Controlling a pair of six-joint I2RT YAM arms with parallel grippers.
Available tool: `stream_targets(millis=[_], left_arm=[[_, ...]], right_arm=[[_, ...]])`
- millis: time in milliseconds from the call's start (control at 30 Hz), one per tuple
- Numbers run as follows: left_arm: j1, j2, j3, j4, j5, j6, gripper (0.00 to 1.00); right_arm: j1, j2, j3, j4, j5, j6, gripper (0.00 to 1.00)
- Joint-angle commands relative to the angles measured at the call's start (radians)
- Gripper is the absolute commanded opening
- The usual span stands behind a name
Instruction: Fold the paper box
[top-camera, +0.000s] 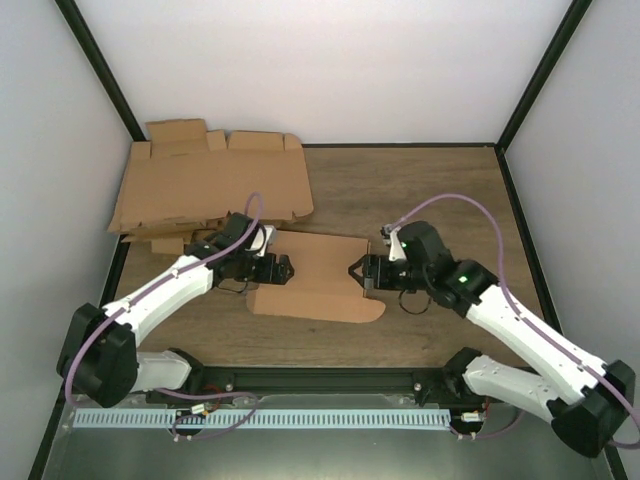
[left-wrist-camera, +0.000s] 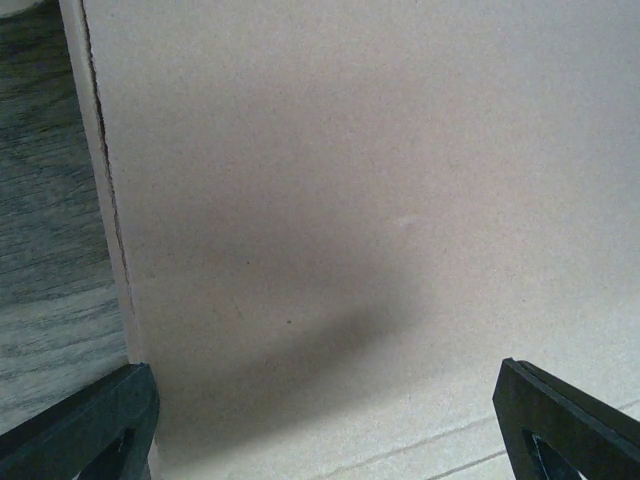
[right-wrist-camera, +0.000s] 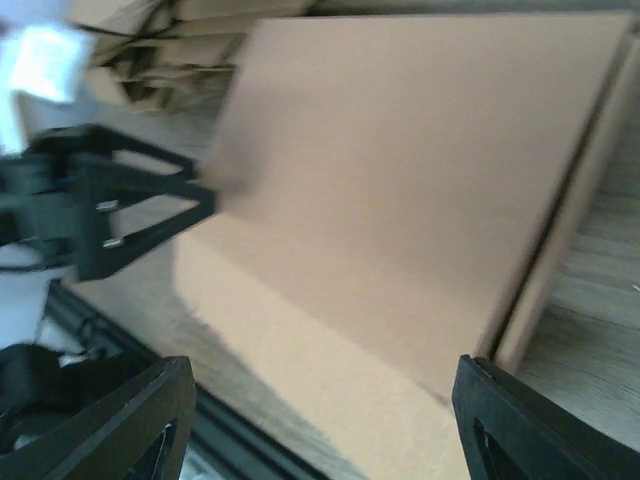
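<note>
The paper box (top-camera: 318, 277) is a plain brown cardboard piece lying low on the wooden table between the two arms. A rounded flap reaches toward the near edge. My left gripper (top-camera: 288, 268) is at the box's left edge, open, and its wrist view is filled by a cardboard panel (left-wrist-camera: 380, 200) between the wide-set fingertips (left-wrist-camera: 90, 430). My right gripper (top-camera: 358, 275) faces the box's right edge, also open. In its wrist view the box (right-wrist-camera: 400, 190) lies ahead of the spread fingers (right-wrist-camera: 540, 420), and the left gripper (right-wrist-camera: 130, 215) shows beyond.
A pile of flat brown cardboard blanks (top-camera: 210, 185) lies at the back left corner, partly against the wall, and shows again as the pile (right-wrist-camera: 170, 40) in the right wrist view. Black frame posts and white walls enclose the table (top-camera: 430, 190). A metal rail (top-camera: 260, 415) runs along the near edge.
</note>
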Motion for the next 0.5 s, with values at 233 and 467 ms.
stream_targets(millis=[233, 467], left_arm=[[0.017, -0.041, -0.015, -0.005, -0.039, 0.006, 0.97], [0.133, -0.056, -0.039, -0.002, 0.053, 0.035, 0.87]], right_arm=[[-0.021, 0.12, -0.222, 0.193, 0.129, 0.126, 0.62], [-0.024, 0.123, -0.293, 0.285, 0.013, 0.144, 0.42]])
